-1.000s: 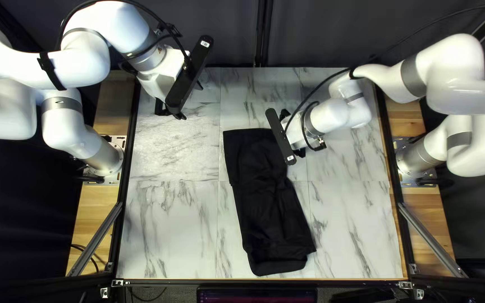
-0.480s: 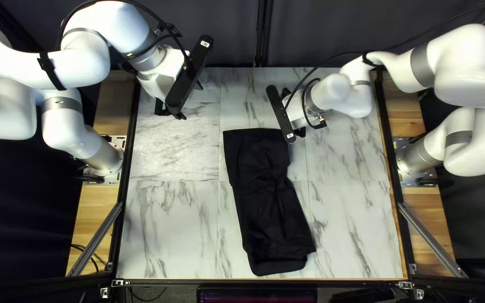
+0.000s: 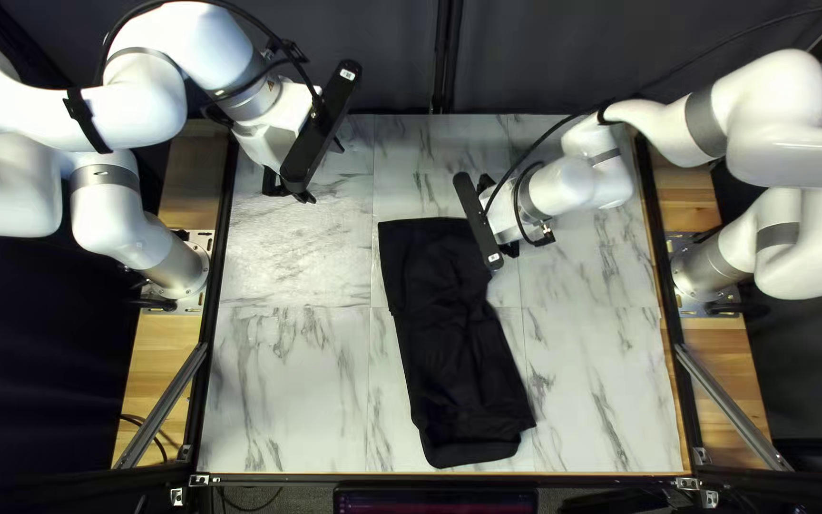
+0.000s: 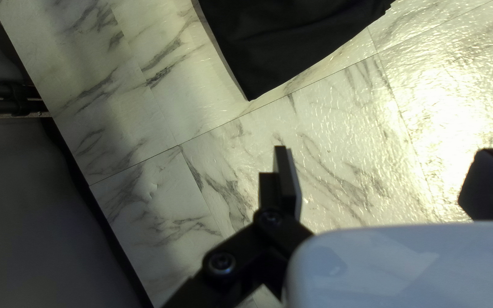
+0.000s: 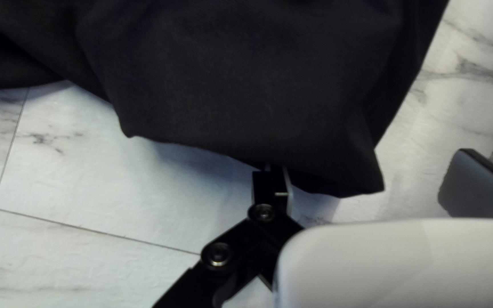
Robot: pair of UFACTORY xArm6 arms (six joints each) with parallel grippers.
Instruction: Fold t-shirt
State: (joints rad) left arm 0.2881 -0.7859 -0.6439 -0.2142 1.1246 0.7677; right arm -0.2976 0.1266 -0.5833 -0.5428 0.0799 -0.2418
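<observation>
Black t-shirt (image 3: 454, 352) on marbled table (image 3: 287, 381), right tool (image 3: 510, 251) at its edge, left tool (image 3: 290, 190) well apart

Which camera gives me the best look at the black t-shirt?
The top left view, because it shows the t-shirt from end to end. The left wrist view shows only part of one end; the right wrist view, a close-up of one edge.

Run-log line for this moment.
t-shirt: long narrow strip on table | left gripper: open, clear of t-shirt | right gripper: open, at t-shirt edge, one fingertip hidden
</observation>
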